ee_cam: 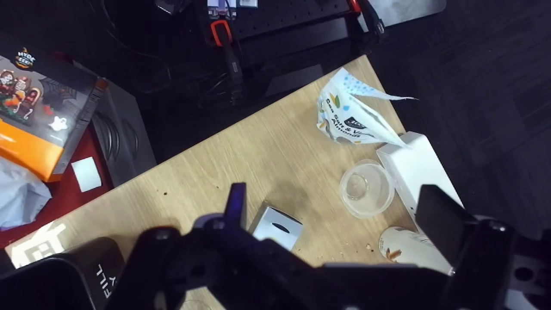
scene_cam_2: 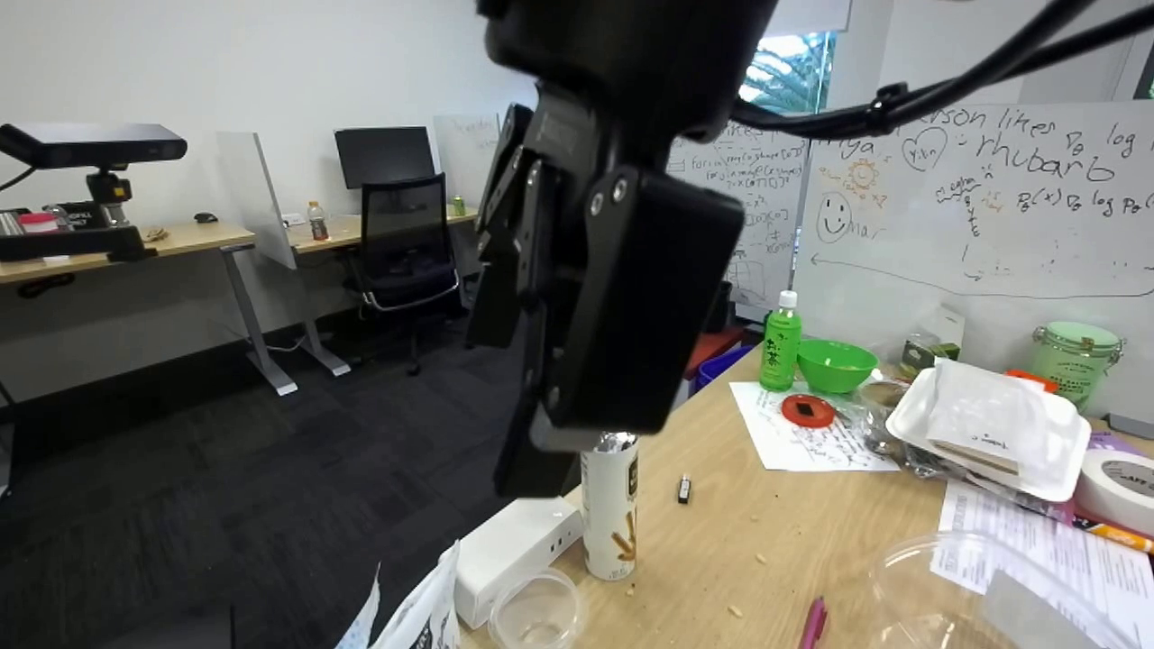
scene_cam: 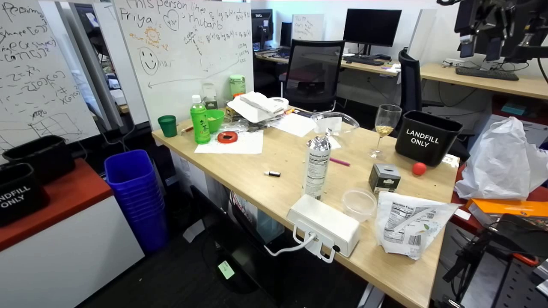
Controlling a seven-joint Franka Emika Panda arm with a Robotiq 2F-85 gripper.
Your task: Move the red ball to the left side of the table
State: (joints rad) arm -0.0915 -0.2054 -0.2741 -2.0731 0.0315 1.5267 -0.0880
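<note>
The light wood-look table (scene_cam: 244,166) carries 1 red ball (scene_cam: 419,168) just beside 1 black bin (scene_cam: 424,143), with 1 stemmed glass (scene_cam: 388,115) and 1 small dark box (scene_cam: 384,179) near them. At its long edge sits 1 white box (scene_cam: 324,220); 1 upright canister (scene_cam: 317,171), 1 clear tub (scene_cam: 358,205) and 1 white pouch (scene_cam: 413,224) are close by. Farther along: 1 paper sheet (scene_cam: 239,147) and, at a corner, 1 green cup (scene_cam: 167,127).

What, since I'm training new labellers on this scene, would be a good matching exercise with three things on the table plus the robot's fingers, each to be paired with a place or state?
Column one:
1. Red ball
2. Fingers
3. Tall canister
4. Red disc

Column two:
A. Lying on white paper
B. Silvery at the top
C. Next to a black bin
D. Spread apart in the wrist view

Right pairs: 1-C; 2-D; 3-B; 4-A
</note>
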